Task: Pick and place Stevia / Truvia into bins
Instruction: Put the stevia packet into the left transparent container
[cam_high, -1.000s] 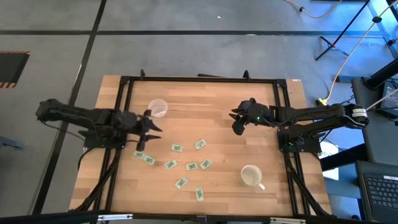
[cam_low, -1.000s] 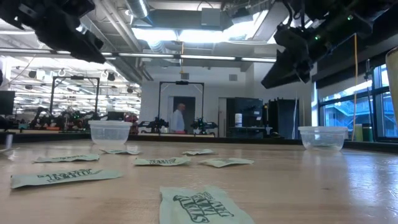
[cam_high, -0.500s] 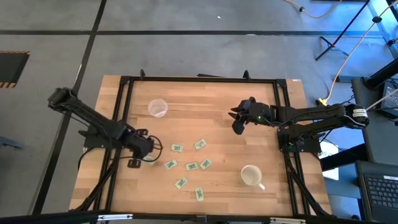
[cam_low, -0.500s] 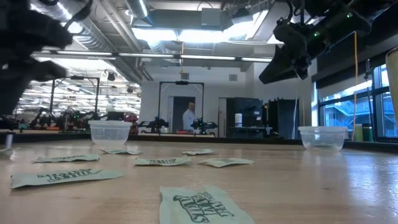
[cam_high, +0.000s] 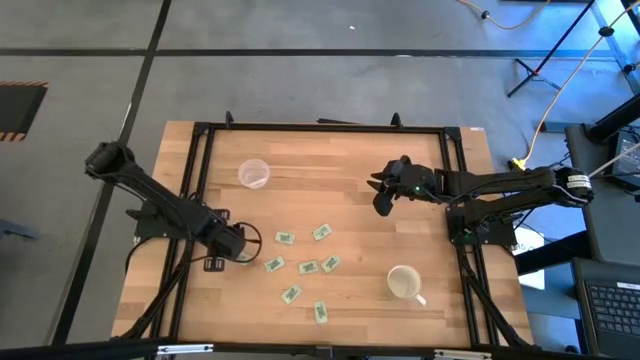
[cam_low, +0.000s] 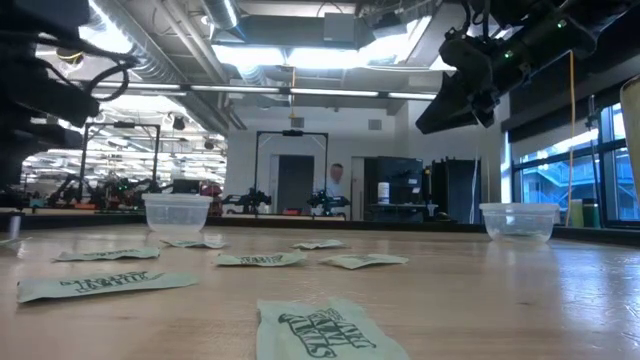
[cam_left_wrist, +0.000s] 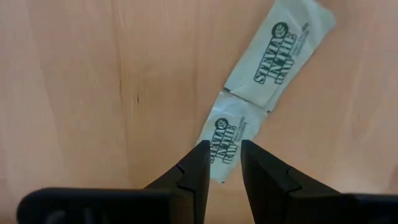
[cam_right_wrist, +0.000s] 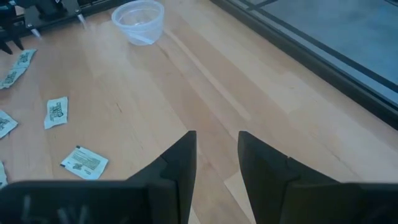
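Wooden table (cam_high: 350, 170) with a black frame, seen from above, carrying both dark arms. Left gripper (cam_high: 238, 247) is down at the table's left side, over the left end of a loose scatter of white-and-green sweetener packets. In the left wrist view its two fingers (cam_left_wrist: 194, 171) stand on either side of the end of one packet (cam_left_wrist: 227, 135), with a narrow gap between them; the jaws are partly closed around that packet's end, and whether they actually pinch it cannot be told. A second packet (cam_left_wrist: 280, 53) lies touching the first, corner to end, farther from the fingers.

Other packets lie flat to the right of the gripper, among them one at (cam_high: 285, 238), one at (cam_high: 321, 232), one at (cam_high: 308, 267) and one near the front edge (cam_high: 320, 312). No packet shows inside a cup.

Clear plastic cup (cam_high: 253, 174) stands at the far left of the table, well apart from the packets. The low view shows a second clear cup (cam_low: 518, 220) on the right. White mug (cam_high: 405, 284) stands at the near right.

Right gripper (cam_high: 385, 195) hangs above the table's far right centre, holding nothing; its fingers (cam_right_wrist: 180, 162) stand apart, jaws part open over bare wood. A person (cam_low: 336, 188) stands in the room beyond the table.
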